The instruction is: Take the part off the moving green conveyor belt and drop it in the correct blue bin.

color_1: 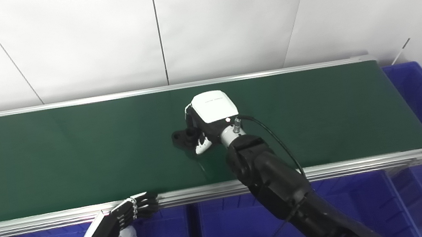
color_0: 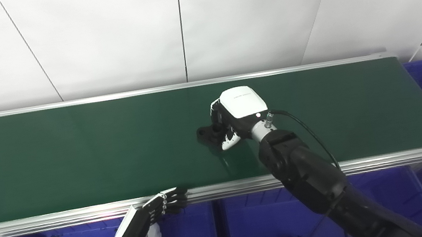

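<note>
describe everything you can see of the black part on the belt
The black part is small, dark and matte, maybe plastic or metal. A rounded lug with what looks like a hole sticks out to the picture's left; the rest is hidden under the right hand, whose fingers curl around it. It sits mid-width on the green conveyor belt; whether it is lifted off the belt cannot be told.

Right hand (color_0: 236,116): white glossy back shell bearing small, illegible dark lettering; black fingers and a white thumb. A silver cylindrical wrist collar carries a small metal connector, from which a thin black cable runs along the bulky matte-black forearm.

Left hand (color_0: 143,226): white back shell, black segmented fingers (color_0: 171,199), and a white thumb with a black tip. It has a silver wrist collar with a metal connector and black cable.
</note>
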Action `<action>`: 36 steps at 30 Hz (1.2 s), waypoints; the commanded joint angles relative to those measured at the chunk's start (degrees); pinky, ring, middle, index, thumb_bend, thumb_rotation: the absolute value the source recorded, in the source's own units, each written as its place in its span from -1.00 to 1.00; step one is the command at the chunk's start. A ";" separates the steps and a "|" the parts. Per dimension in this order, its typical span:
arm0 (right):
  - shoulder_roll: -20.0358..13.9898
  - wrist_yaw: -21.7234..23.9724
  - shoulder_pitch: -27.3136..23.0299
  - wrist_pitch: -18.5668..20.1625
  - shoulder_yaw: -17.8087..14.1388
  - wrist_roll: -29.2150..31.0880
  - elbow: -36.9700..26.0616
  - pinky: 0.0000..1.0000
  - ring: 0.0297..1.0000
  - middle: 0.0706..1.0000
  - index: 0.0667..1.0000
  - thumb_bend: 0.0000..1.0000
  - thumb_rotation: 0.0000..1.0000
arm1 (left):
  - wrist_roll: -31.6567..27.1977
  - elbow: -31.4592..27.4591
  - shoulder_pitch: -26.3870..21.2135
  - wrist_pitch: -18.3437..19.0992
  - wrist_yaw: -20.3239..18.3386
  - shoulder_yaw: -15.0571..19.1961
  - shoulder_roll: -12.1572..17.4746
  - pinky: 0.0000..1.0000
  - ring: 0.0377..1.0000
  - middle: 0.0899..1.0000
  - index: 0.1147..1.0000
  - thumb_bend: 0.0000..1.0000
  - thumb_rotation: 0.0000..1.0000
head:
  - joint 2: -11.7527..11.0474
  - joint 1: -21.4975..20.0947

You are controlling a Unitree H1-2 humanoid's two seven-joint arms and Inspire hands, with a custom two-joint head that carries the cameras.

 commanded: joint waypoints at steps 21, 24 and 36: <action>-3.47 10.89 11.64 2.11 -6.71 1.83 -30.31 -0.53 -0.40 -0.15 -0.08 0.06 -1.00 | -1.39 -2.49 -0.08 -1.88 -0.95 0.90 -0.23 0.37 0.44 0.50 0.53 0.84 -0.40 | 1.38 -0.79; -4.02 12.30 13.87 1.96 -8.28 1.65 -33.54 -0.53 -0.39 -0.27 -0.02 0.04 -1.00 | -1.55 -2.89 0.26 -1.88 -1.21 1.14 -0.18 0.35 0.44 0.50 0.54 0.85 -0.39 | 1.65 -0.86; -7.42 17.61 26.46 0.38 -12.93 3.17 -41.41 -0.52 -0.38 -0.27 -0.02 0.04 -1.00 | -2.81 -3.80 0.86 -1.88 -3.19 2.56 -0.04 0.29 0.40 0.50 0.53 0.84 -0.45 | 3.23 -1.75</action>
